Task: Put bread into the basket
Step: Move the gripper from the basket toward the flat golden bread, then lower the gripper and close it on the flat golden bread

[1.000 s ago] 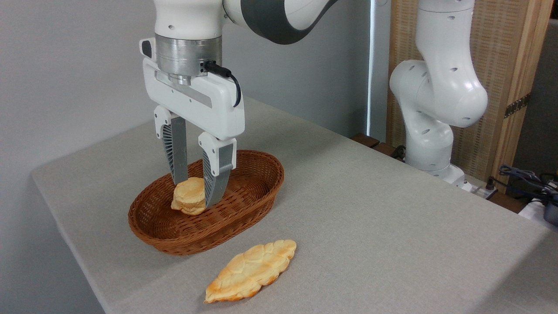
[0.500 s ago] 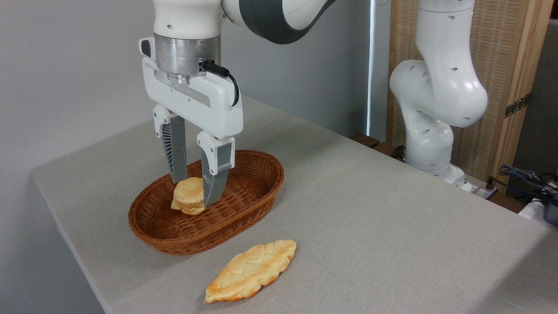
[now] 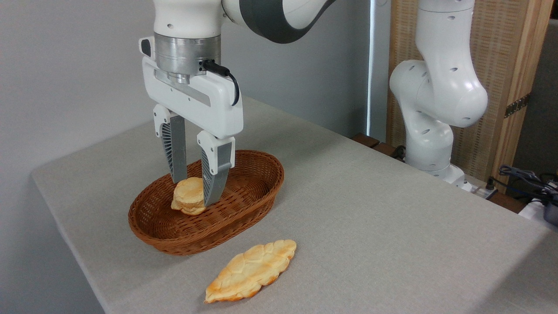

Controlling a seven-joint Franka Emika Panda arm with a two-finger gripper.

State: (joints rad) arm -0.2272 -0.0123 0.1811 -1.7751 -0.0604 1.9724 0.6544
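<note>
The small round bun (image 3: pixel 188 196) lies tilted inside the oval reddish-brown wicker basket (image 3: pixel 244 205), left of the basket's middle. My gripper (image 3: pixel 192 194) points straight down over it, open, with one finger behind the bun and the other in front of its right side. The fingertips (image 3: pixel 208 201) hang well above the basket and the bun. The long leaf-shaped bread (image 3: pixel 252 270) lies flat on the grey table in front of the basket, outside it.
The arm's white base (image 3: pixel 431 148) stands at the table's back right edge. Cables and a dark object (image 3: pixel 536 183) lie beyond the right edge. The table's left edge runs close to the basket.
The gripper has kept its height, and the bun stayed where it was in the basket. The leaf-shaped bread has not moved.
</note>
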